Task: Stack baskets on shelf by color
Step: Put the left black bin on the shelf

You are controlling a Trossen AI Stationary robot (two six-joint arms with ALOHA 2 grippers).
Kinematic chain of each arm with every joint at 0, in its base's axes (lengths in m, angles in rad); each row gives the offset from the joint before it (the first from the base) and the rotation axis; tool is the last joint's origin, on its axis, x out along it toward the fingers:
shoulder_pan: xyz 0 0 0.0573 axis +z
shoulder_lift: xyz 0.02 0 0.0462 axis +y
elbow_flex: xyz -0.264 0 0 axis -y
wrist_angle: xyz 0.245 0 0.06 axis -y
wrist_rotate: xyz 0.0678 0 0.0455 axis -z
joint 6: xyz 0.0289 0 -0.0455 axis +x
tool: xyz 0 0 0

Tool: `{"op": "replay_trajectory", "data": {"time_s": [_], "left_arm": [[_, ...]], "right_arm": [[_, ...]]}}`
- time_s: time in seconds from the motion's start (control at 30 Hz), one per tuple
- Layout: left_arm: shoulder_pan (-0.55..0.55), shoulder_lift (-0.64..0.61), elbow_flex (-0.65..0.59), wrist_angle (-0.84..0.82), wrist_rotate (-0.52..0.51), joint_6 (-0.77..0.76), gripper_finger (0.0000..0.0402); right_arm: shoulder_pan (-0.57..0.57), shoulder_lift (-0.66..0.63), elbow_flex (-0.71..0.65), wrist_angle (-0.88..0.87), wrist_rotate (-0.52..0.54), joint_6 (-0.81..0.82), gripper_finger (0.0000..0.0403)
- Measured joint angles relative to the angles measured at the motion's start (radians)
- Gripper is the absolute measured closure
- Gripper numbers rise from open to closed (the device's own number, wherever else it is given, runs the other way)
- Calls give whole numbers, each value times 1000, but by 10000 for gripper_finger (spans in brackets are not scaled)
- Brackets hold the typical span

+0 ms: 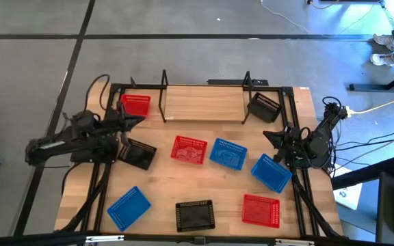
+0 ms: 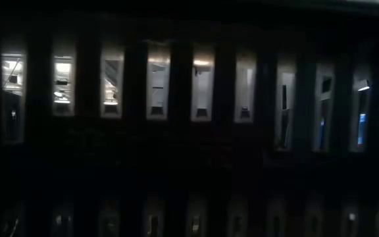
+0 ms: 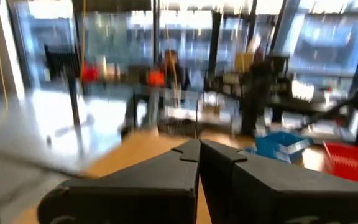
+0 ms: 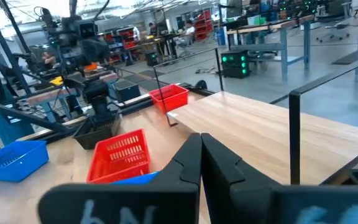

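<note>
The shelf [image 1: 204, 102], a light slatted board between black posts, stands at the table's far middle. A red basket [image 1: 136, 104] sits by its left end and a black basket [image 1: 264, 106] by its right end. On the tabletop lie a black basket [image 1: 139, 154], a red one [image 1: 189, 149], two blue ones [image 1: 228, 154] [image 1: 272, 172], and near the front a blue [image 1: 128, 207], a black [image 1: 195, 214] and a red [image 1: 260, 210]. My left gripper [image 1: 137, 121] [image 3: 199, 146] is shut, just near of the far red basket. My right gripper [image 1: 271, 137] [image 4: 201, 140] is shut, between the far black basket and a blue one.
Black frame rails [image 1: 289, 123] run along the table's left, right and far sides. The low view is filled by a dark mesh wall [image 2: 189, 164] close to the camera. Cables [image 1: 347, 113] lie off the right edge. Bare tabletop [image 1: 204, 181] shows between the middle and front rows.
</note>
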Motion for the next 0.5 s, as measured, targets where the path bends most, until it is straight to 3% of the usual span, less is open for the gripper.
{"op": "replay_trajectory", "data": {"time_s": [0.1, 0.3, 0.5], "left_arm": [[0, 126, 148, -203, 3, -59, 401], [-21, 440, 413, -417, 33, -202, 401], [-68, 706, 598, -653, 33, -446, 401]], "right_arm": [[0, 0, 0, 0, 0, -1, 397], [0, 0, 0, 36, 0, -6, 397], [0, 1, 13, 198, 1, -223, 397]]}}
